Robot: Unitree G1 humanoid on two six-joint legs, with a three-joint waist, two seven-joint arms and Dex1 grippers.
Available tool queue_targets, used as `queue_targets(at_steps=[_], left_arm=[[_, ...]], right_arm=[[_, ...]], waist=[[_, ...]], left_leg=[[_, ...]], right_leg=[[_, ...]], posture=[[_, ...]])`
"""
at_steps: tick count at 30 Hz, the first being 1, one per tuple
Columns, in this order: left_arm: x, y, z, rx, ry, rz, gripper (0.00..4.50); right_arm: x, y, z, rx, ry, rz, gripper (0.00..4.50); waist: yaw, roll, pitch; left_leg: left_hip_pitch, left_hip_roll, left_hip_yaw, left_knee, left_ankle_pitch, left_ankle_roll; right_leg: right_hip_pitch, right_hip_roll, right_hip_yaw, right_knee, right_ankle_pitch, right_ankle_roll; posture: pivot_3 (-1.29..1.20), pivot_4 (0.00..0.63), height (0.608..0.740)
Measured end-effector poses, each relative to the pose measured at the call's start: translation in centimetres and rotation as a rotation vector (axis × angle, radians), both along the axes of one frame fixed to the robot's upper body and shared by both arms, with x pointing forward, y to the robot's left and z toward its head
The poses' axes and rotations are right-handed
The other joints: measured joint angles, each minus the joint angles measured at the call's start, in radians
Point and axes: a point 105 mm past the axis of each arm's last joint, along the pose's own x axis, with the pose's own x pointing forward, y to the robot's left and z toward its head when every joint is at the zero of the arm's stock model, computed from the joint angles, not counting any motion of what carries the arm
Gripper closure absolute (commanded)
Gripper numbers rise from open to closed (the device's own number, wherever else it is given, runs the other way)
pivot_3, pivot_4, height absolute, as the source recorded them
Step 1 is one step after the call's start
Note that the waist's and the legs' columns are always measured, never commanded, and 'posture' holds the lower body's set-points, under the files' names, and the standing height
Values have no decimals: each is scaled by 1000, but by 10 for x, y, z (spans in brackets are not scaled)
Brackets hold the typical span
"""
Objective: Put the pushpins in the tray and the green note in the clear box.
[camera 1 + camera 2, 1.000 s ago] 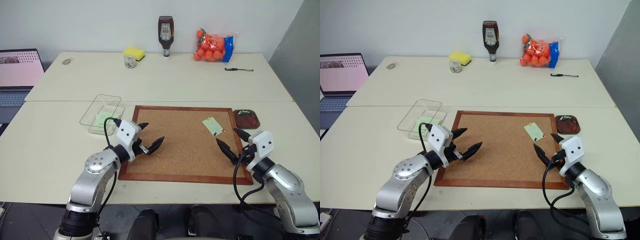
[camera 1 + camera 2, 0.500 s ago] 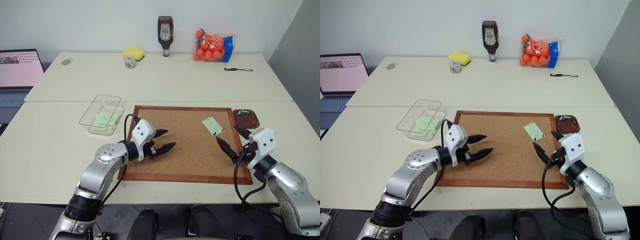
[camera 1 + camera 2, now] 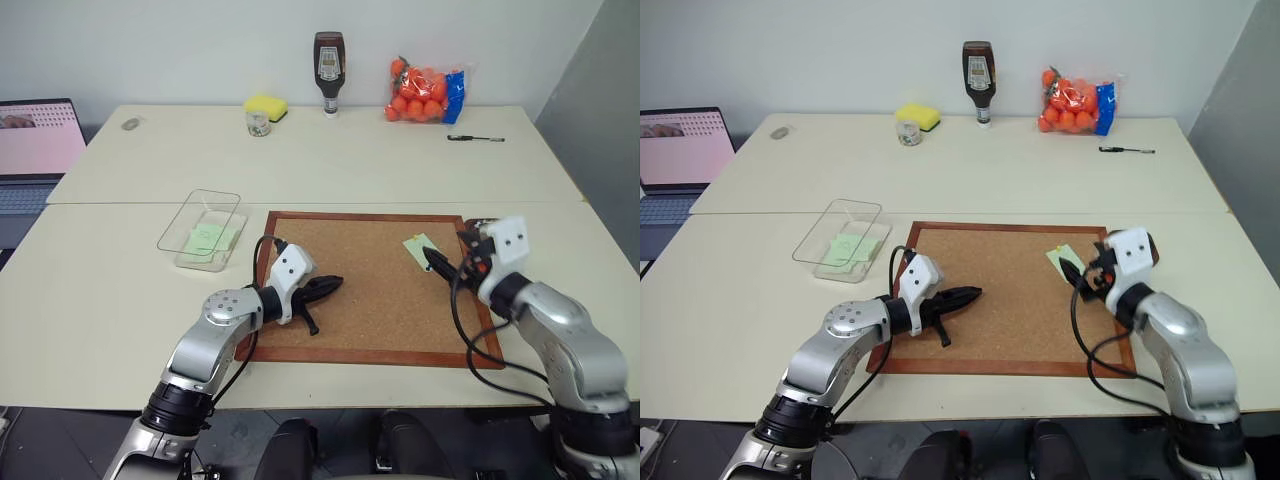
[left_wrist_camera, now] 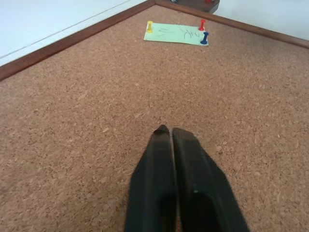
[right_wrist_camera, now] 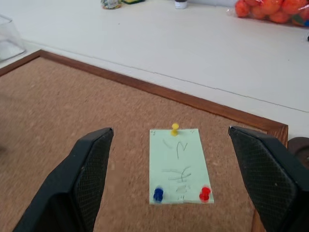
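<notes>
On the corkboard, near its far right corner, I see the green note lying flat with scribbles on it, pinned by three pushpins: a yellow pin at one short edge, a blue pin and a red pin at the other. My right gripper straddles it, fingers spread wide and empty. My left gripper is pressed shut over bare cork mid-board. Just beyond the board's wooden frame sit the tray and, well apart on the left, the clear box.
</notes>
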Motion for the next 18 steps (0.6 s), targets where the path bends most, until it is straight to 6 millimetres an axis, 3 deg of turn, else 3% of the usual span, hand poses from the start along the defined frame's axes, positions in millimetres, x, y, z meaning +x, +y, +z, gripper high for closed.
queue_targets(at_steps=[8,14,18], left_arm=[[-3,0,-7,9,32,0,4473],[-6,-1,-7,10,31,-2,4473],[-8,-1,-8,11,37,-1,4473]], right_arm=[[34,19,-17,19,98,4,463],[43,15,-36,-6,137,-21,463],[45,15,-38,-6,131,-19,463]], waist=[[3,0,0],[3,0,0],[3,0,0]], left_leg=[[-2,-1,0,0,0,0],[-2,-1,0,-1,0,0],[-2,-1,0,-1,0,0]], right_leg=[[-1,-1,0,-1,3,-5],[-1,-1,0,-1,3,-5],[-1,-1,0,-1,3,-5]], posture=[[0,150,740],[0,150,740],[0,150,740]])
